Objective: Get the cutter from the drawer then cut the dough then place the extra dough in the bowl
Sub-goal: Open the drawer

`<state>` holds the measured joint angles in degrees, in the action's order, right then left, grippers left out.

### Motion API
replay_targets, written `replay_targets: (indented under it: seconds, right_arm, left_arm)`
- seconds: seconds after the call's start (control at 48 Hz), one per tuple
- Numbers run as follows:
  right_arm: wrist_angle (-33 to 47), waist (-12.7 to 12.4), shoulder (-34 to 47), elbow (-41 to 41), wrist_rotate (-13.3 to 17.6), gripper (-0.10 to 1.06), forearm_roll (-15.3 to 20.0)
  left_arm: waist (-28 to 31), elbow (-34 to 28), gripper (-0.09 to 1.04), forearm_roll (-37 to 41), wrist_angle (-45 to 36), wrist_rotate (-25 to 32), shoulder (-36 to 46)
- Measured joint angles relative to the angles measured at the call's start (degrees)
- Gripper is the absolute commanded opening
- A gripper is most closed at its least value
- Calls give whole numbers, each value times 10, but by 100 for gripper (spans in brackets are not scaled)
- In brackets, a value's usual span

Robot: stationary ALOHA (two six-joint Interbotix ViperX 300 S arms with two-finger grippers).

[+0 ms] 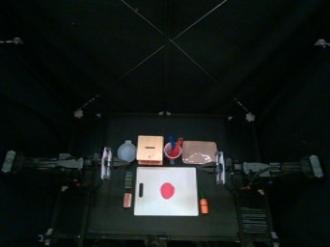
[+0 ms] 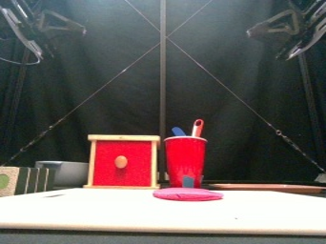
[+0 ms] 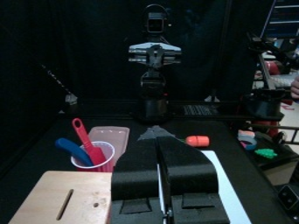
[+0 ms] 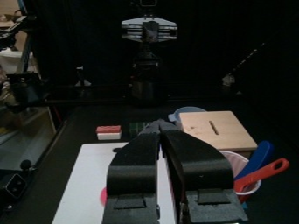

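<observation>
Left pincer (image 3: 160, 136): We see its jaws closed tip to tip with nothing between them. It hangs well above the left edge of the tabletop (image 1: 110, 224), clear of the work.
Right pincer (image 4: 163, 133): Its jaws are also drawn together and empty. It is parked at the right edge, facing the left one across the board.
Wooden box (image 1: 151, 150): It stands behind the board with its red drawer front (image 2: 124, 162) turned toward the open front. We judge this lets an arm pull the drawer out over free tabletop.
Cutter: We cannot see it. The drawer looks closed, so by the task it should be inside.
Dough (image 1: 165, 189): A flat red disc lies near the middle of the white cutting board (image 1: 187, 205), where we judge either arm can reach it for the cut.
Bowl (image 1: 126, 150): It sits just beside the box on the left, near enough to the board to take the scraps.
Red cup (image 2: 185, 160): It stands to the right of the box and holds the blue knife (image 2: 178, 132) and the red knife (image 2: 196, 127) upright.
Pink tray (image 1: 202, 151): It lies to the right of the cup.
Small toys: A red-and-white toy (image 1: 127, 200) lies off the board's left edge and an orange toy (image 1: 204, 205) off its right edge.
Step in hand: We judge nothing has begun, and opening the drawer comes first.
</observation>
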<state>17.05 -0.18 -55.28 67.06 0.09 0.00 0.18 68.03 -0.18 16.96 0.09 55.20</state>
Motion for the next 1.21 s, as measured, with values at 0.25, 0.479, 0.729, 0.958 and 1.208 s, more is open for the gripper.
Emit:
replay_targets:
  seconds: [0.25,0.479,0.729,0.958,1.208]
  right_arm:
    - [4,-18,90,-32,2,4,-1]
    - [13,-69,260,-163,4,4,-3]
    - [-33,-115,447,-305,1,4,-21]
    - [-161,-124,588,-446,-3,4,-62]
    - [-254,-134,683,-553,-3,4,-83]
  left_arm:
    - [-5,-15,-2,-34,32,-5,-49]
    - [-52,-10,-1,-106,114,-7,-80]
    - [-120,2,-1,-258,200,-20,-157]
    - [-139,2,-1,-468,207,-47,-232]
    - [-140,2,-1,-620,207,-68,-294]
